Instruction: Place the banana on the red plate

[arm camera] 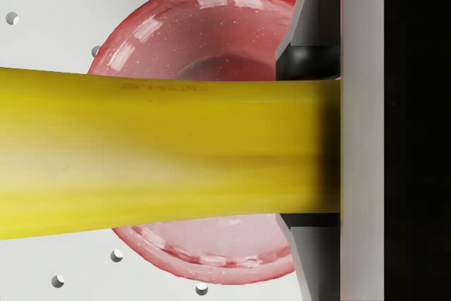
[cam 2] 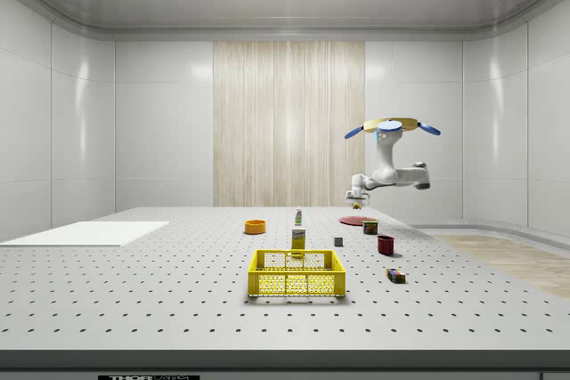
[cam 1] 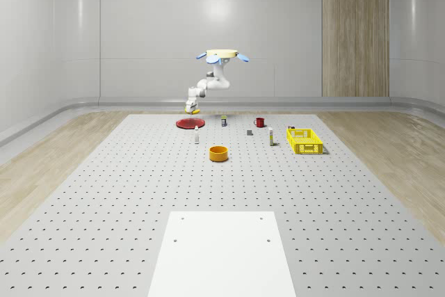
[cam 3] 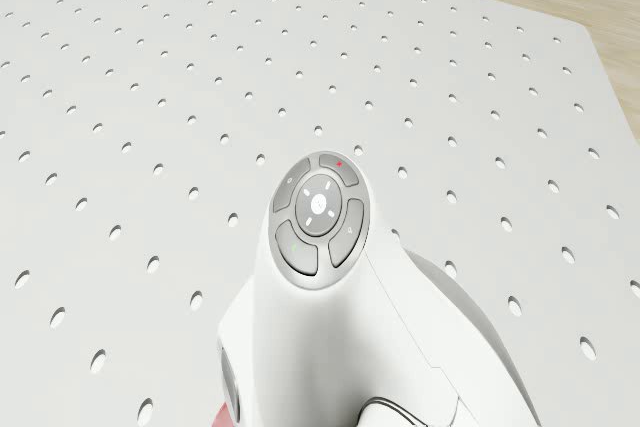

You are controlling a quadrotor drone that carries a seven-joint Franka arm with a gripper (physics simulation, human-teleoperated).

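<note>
In the whole-scene view the gripper [cam 1: 190, 109] hangs just above the flat round red plate [cam 1: 188, 124], fingers closed around the long yellow banana [arm camera: 162, 153]; the drone [cam 1: 222, 54] hovers up to its right. Carrying looks finished; lowering and release remain

Glossy red plate [arm camera: 211, 26], matt banana [arm camera: 162, 153]

A: What did you count on the table?
B: I counted one banana [arm camera: 162, 153], one red plate [cam 1: 188, 124], one orange bowl [cam 1: 219, 153], one yellow basket [cam 1: 304, 140], one red mug [cam 1: 259, 122].
A: Bottles?
B: Two small ones.
</note>
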